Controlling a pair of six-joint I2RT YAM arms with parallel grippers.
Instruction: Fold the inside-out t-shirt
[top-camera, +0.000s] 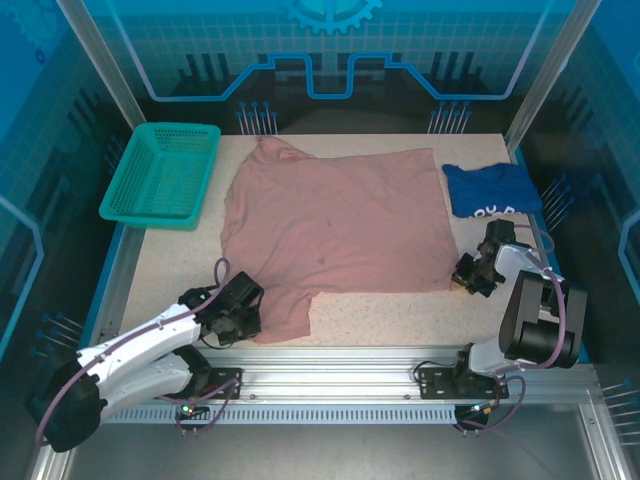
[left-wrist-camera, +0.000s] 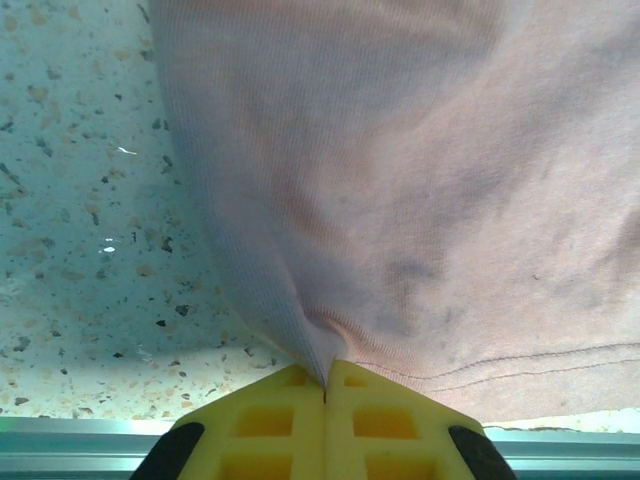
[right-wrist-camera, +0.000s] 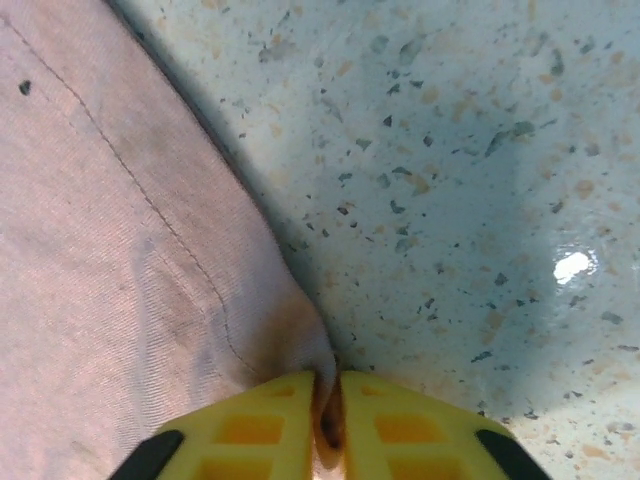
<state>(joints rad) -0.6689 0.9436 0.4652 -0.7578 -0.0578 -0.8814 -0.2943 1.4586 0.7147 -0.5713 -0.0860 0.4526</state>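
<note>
Dusty pink cloth t-shirt (top-camera: 335, 225) lies spread almost flat on the pale speckled worktop (top-camera: 400, 315), and I place everything else from it. From the overhead camera I see one sleeve pointing away at the shirt's far left. The other sleeve reaches toward the arm bases at its near left. My left tool (top-camera: 240, 302) sits at that near left sleeve. On its wrist camera the left tool (left-wrist-camera: 325, 385) is closed tight on the fabric. The cloth is drawn up into a pinched ridge that runs straight into the seam between the yellow fingers (left-wrist-camera: 270, 420), and a double stitched hem line runs off to the right of the pinch. My right tool (top-camera: 466, 272) is at the shirt's near right corner. On its wrist camera the right tool (right-wrist-camera: 328, 395) is closing on the very edge of the cloth. A sliver of pink is between the two yellow fingers (right-wrist-camera: 400, 430), and the hem stitching leads down into them. A folded dark blue shirt with white print (top-camera: 490, 188) lies just beside the pink shirt's far right corner. A teal plastic mesh basket (top-camera: 165, 128) stands off its far left side, with a strip of bare worktop between them.
</note>
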